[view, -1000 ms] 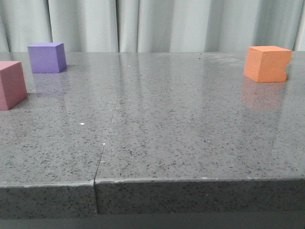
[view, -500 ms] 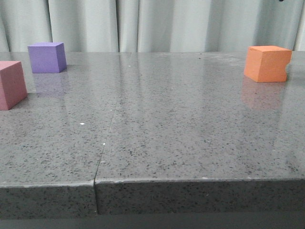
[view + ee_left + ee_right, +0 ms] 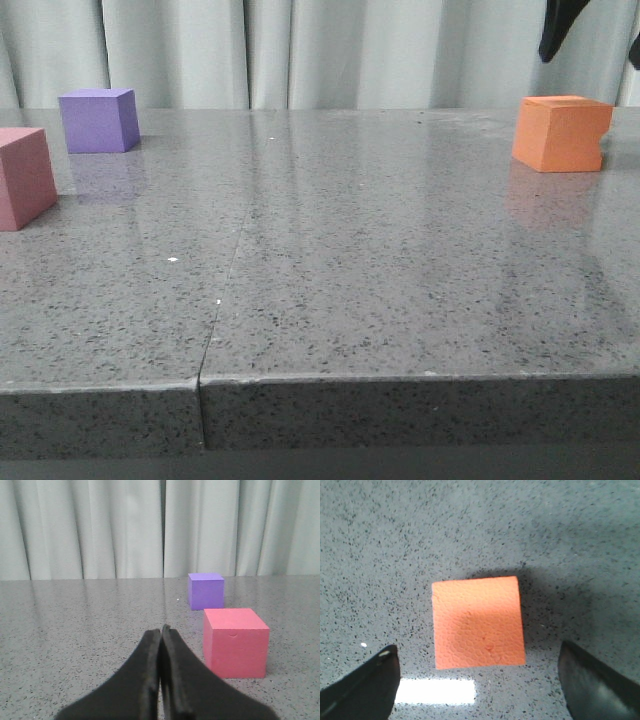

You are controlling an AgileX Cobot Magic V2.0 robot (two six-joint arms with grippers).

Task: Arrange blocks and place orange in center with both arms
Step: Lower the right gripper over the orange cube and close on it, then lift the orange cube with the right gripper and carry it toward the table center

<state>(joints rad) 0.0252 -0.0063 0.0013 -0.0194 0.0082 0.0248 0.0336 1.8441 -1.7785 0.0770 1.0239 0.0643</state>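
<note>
Right claw (image 3: 480, 680) spread wide, empty, above the orange cube (image 3: 478, 622) at the far right of the table (image 3: 570, 540); probably light, slightly squashy foam, best pinched across opposite flat sides; left claw (image 3: 161, 645) closed, empty.

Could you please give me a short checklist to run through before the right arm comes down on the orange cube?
1. Right hand open, one finger on each side: ok.
2. Orange cube lined up between the fingers in the right wrist view: ok; it looks a little ahead of them.
3. Orange cube flat on the table with nothing touching it: ok.
4. Right hand above the cube, no contact yet: ok; a dark part hangs over it in the front view.
5. Left hand shut, empty and apart from the pink cube and purple cube: ok.
6. Notched edge clear of the fingers: cannot tell.
</note>
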